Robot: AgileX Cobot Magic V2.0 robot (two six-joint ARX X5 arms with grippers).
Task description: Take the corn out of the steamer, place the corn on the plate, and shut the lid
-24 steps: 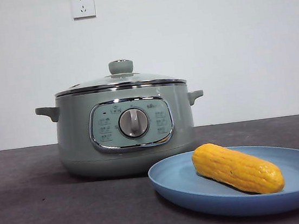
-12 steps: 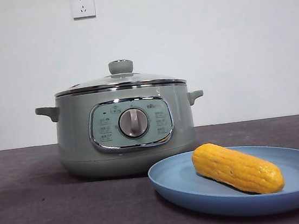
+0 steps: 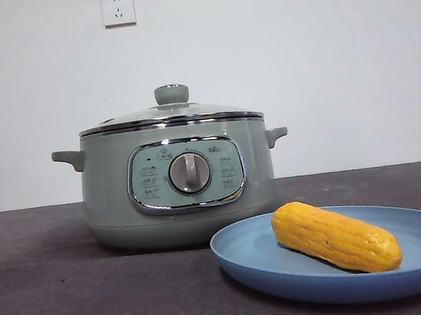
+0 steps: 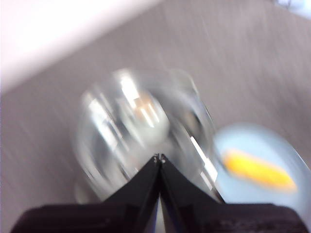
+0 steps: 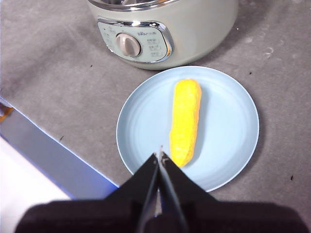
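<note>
The right gripper hangs high above the table with its two black jaws pressed together and holding nothing, their tips pointing down over the near rim of the plate and just beside one end of the corn. The left gripper is likewise raised well above the table, jaws together and empty, looking down onto the lid; its view is blurred, so little more than the shiny glass and a smear of yellow on pale blue can be made out. Neither arm shows in the front view. The corn lies on its side in the plate, slanting across the plate's hollow with one end towards the steamer and the other away from it. The light-blue plate rests on the dark grey table just in front of the steamer and a little to one side, its rim close to the pot's base. The lid sits flat and closed on the steamer, its green knob upright, and the silver dial stands in the middle of the chrome-framed panel. On the white wall behind is a socket
</note>
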